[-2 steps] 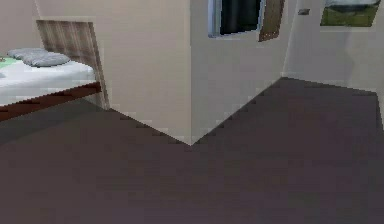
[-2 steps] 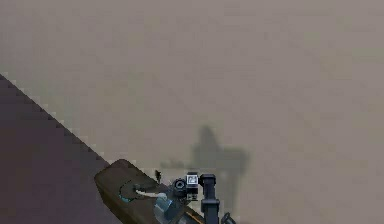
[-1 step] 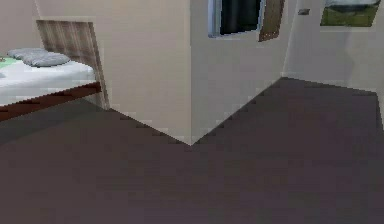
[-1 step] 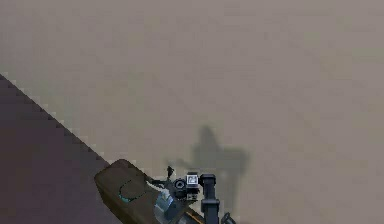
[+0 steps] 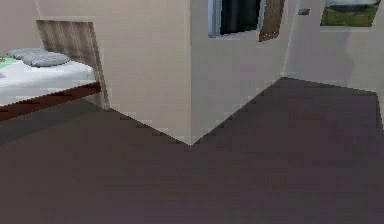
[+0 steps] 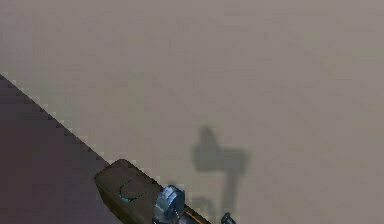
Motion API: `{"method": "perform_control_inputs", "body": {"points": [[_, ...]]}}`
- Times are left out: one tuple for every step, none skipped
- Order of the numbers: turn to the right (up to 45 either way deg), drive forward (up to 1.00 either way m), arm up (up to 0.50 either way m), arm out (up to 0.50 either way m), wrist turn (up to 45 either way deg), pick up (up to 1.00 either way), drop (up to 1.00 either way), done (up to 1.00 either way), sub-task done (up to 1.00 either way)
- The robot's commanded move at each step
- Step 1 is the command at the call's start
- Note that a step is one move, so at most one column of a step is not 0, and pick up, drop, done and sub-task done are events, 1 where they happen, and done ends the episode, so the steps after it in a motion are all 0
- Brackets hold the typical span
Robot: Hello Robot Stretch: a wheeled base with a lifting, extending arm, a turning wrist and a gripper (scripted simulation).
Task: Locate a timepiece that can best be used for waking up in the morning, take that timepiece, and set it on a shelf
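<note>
End effector (image 6: 162,203): cannot be told whether it holds anything; a brown dark-faced box (image 6: 124,185), probably the timepiece, shows at the arm side view's bottom. Likely light, rigid, smooth: hold across the casing, not the face.

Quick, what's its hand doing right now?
Gripper: cannot be told whether it holds anything; a grey round thing shows near its fingers.

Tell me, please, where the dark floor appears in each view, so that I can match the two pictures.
Forward view: the dark floor spreads across the lower half, from under the bed at the left to the right edge.
Arm side view: the dark floor is a wedge in the lower left corner.
Shared landmark: the beige wall, which meets the floor along a slanting line in both.
</note>
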Motion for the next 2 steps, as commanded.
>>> {"method": "perform_control_inputs", "body": {"points": [[0.0,0.0,0.0,0.0,0.0,1.0,0.0,0.0,0.0],[0.0,0.0,0.1,0.0,0.0,0.0,0.0,0.0,0.0]]}}
